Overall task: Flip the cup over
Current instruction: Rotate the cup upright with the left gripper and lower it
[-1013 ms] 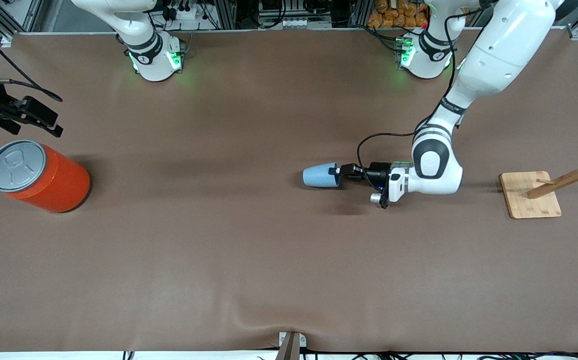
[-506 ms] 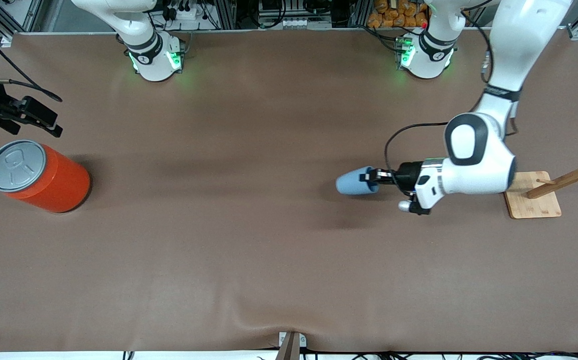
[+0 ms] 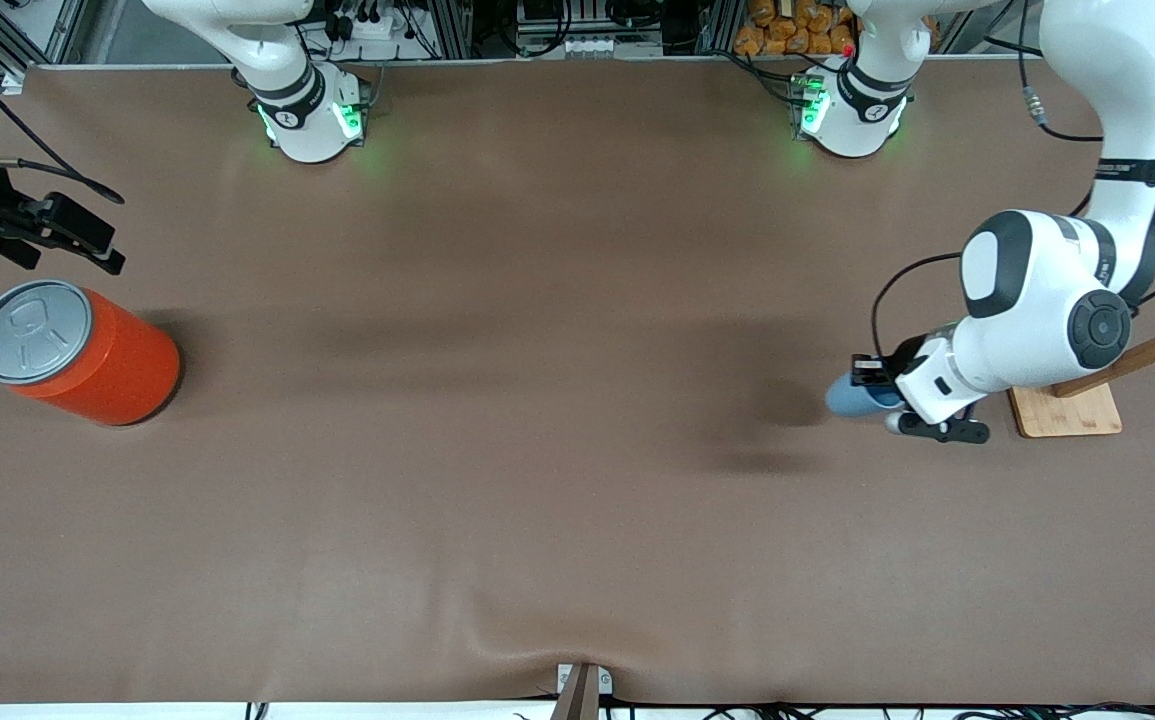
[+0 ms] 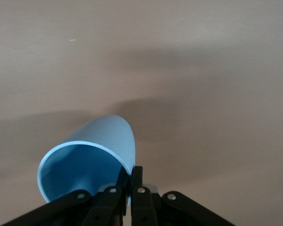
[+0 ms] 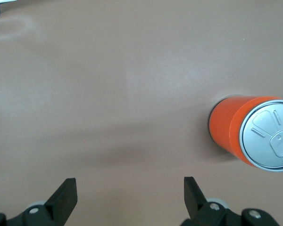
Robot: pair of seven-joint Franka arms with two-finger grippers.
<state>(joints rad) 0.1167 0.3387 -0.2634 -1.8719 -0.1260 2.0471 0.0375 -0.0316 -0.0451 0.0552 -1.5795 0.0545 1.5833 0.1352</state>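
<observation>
The left gripper point(image 3: 867, 372) is up in the air over the table point(image 3: 537, 500) toward the left arm's end, just beside the wooden rack point(image 3: 1062, 405), its fingers point(image 4: 137, 176) pinching the rim wall of the cup point(image 3: 849, 398), one finger inside and one outside. The cup hangs on its side, mouth toward the wrist camera. It looks light and thin-walled (probably smooth plastic, so somewhat slippery), stiff enough to bear a rim pinch yet liable to swing or slip during a turn. The rim seems the sensible hold, since the tapered body offers little purchase. The right gripper point(image 3: 67, 235) waits near the orange can point(image 3: 77, 352), jaws spread wide and empty
</observation>
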